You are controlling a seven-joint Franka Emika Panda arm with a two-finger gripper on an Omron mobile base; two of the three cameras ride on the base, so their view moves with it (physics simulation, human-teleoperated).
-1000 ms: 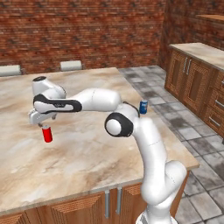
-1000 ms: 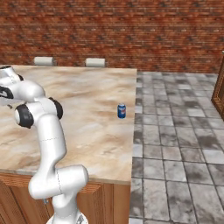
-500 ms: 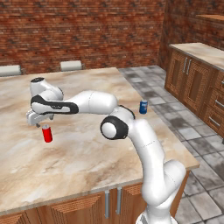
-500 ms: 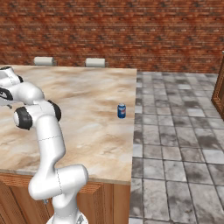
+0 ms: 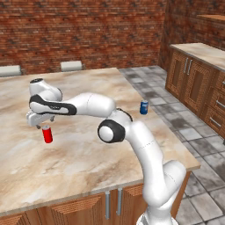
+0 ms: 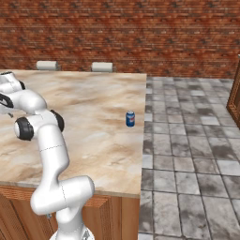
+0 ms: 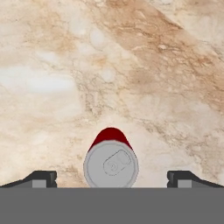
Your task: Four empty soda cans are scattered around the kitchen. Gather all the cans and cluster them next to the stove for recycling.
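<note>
From the left base view, my gripper point(image 5: 40, 123) hung directly over the upright red soda can point(image 5: 47, 134) on the marble surface point(image 5: 88, 162), ready for a top-down grasp. From the right, a blue can point(image 6: 130, 119) stood near the surface's edge, well apart. In the hand view, the can point(image 7: 111, 160) sat centred between my wide-open fingertips point(image 7: 43, 178), nothing held, open room all round.
</note>
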